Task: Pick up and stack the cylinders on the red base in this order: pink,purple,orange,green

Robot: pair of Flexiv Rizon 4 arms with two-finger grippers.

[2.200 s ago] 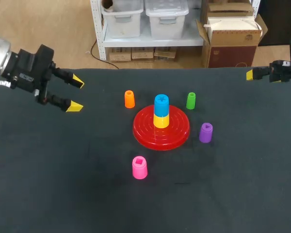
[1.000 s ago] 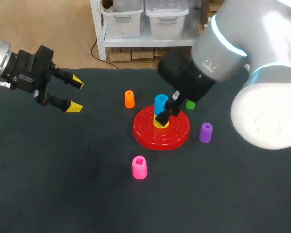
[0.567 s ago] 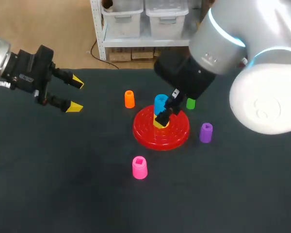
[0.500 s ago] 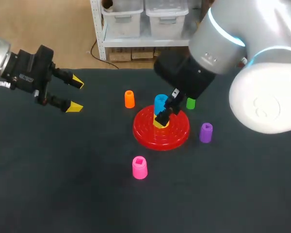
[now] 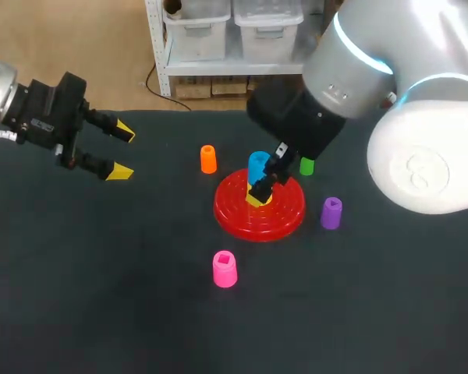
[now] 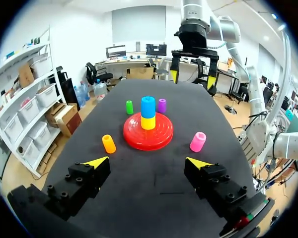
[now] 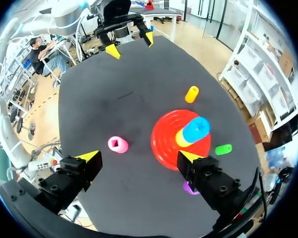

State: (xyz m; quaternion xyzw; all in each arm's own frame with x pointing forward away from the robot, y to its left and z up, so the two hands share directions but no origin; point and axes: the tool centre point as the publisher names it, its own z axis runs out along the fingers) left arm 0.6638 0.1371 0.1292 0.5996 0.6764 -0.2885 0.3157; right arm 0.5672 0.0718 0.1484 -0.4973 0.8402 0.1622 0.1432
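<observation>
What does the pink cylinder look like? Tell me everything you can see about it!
The pink cylinder is a short, bright pink piece that looks like smooth plastic. Its top has a square-shaped hole. It stands upright on the dark table, all by itself, on the robot's side of the red base and apart from it. Only the table touches it, and it is not stacked yet.

No lettering, label, number or sign can be read on anything in these views.
</observation>
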